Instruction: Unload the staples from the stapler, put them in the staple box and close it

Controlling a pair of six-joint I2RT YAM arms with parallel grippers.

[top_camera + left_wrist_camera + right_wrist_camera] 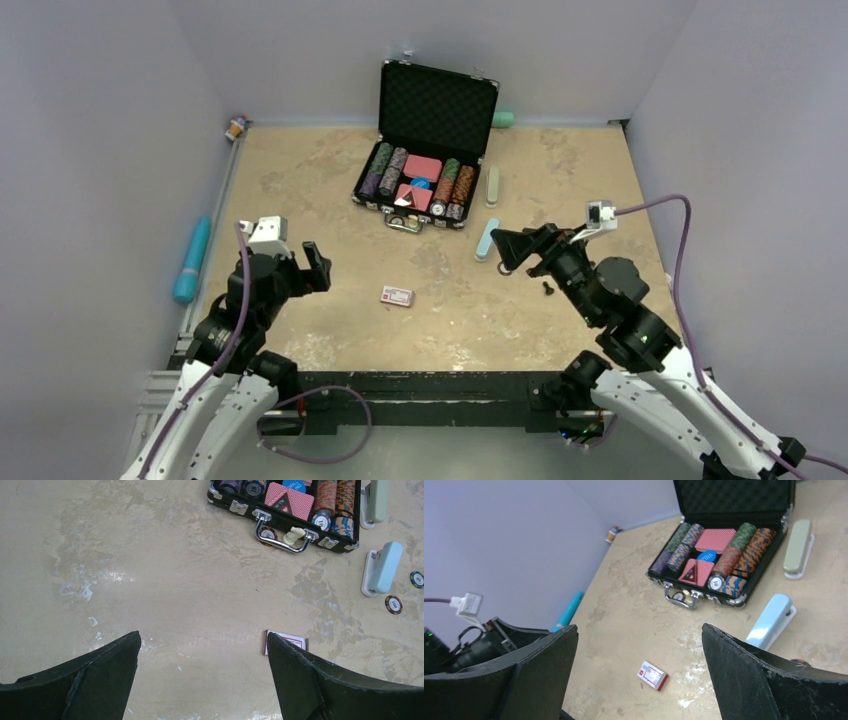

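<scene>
Left gripper (202,640) and right gripper (639,630) are recorded with jaws spread wide, nothing held in either. A light blue stapler (770,621) is noted on the table (300,200), just left of the right gripper. Its near end is hidden behind a finger in the right wrist view. A pale green stapler (492,185) is seen farther off, right of the poker-chip case (438,100). A red-and-white box (397,295) lies between the arms. Staples cannot be made out in any view.
</scene>
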